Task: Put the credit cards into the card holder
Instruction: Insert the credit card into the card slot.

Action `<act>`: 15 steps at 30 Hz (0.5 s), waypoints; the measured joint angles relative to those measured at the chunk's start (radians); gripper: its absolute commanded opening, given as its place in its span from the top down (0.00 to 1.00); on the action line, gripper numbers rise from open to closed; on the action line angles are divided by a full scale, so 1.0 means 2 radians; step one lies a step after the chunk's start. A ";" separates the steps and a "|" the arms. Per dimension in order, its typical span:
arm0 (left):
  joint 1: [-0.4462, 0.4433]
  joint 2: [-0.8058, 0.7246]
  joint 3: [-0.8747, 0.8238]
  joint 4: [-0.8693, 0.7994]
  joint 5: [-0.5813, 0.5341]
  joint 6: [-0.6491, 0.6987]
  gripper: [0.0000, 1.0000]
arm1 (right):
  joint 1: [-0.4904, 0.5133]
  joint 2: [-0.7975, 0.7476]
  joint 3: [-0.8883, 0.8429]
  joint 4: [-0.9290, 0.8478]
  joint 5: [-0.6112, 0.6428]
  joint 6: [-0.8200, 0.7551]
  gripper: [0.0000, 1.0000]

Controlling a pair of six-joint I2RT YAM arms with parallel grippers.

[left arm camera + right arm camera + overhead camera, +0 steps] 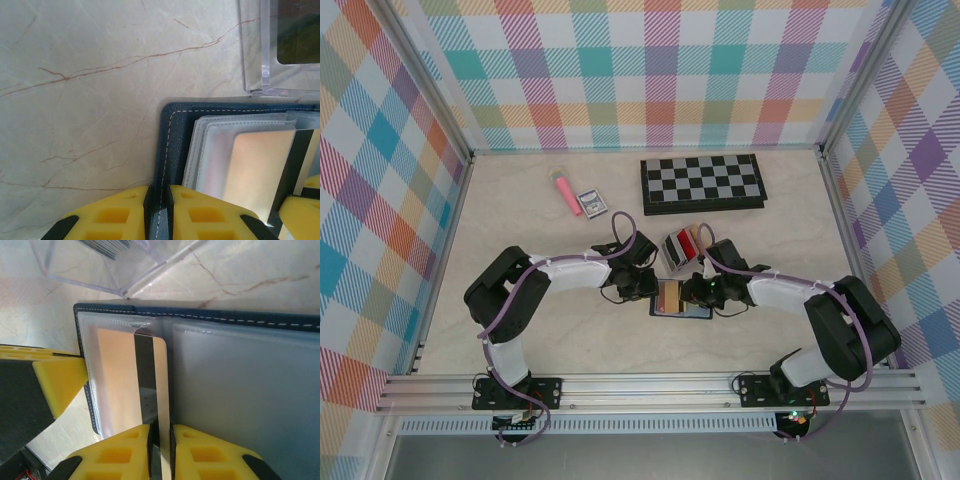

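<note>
The left tool (156, 200) is clenched on the card holder (167, 145), its yellow pads pinching the navy stitched edge at the 6 o'clock side of the left wrist view. The right tool (161, 440) is clenched on an orange card (120, 380), the pads closing on its edge with the black stripe at 6 o'clock in the right wrist view. Most of that card's orange face lies under a clear pocket of the open card holder, while the striped edge stands outside the pocket. To the card's 3 o'clock a second clear pocket lies flat, bordered by the holder's white-stitched rim. In the top view the two tools meet from 9 and 3 o'clock over the card holder, which lies open on the table (520, 320), a little toward 6 o'clock from the middle. Just beside it at 12 o'clock stands a clear card stand (672, 243) holding more credit cards (688, 243) in red, white and dark colours. Further out at 12 o'clock a chessboard (703, 183) lies near the back wall. At about 10 o'clock, well apart, lie a small printed box (591, 203) and a pink object (563, 193) just beside it.
</note>
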 measured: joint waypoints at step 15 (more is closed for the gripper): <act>0.000 0.000 0.000 0.000 0.000 -0.001 0.83 | 0.023 0.034 0.031 -0.003 -0.026 -0.001 0.79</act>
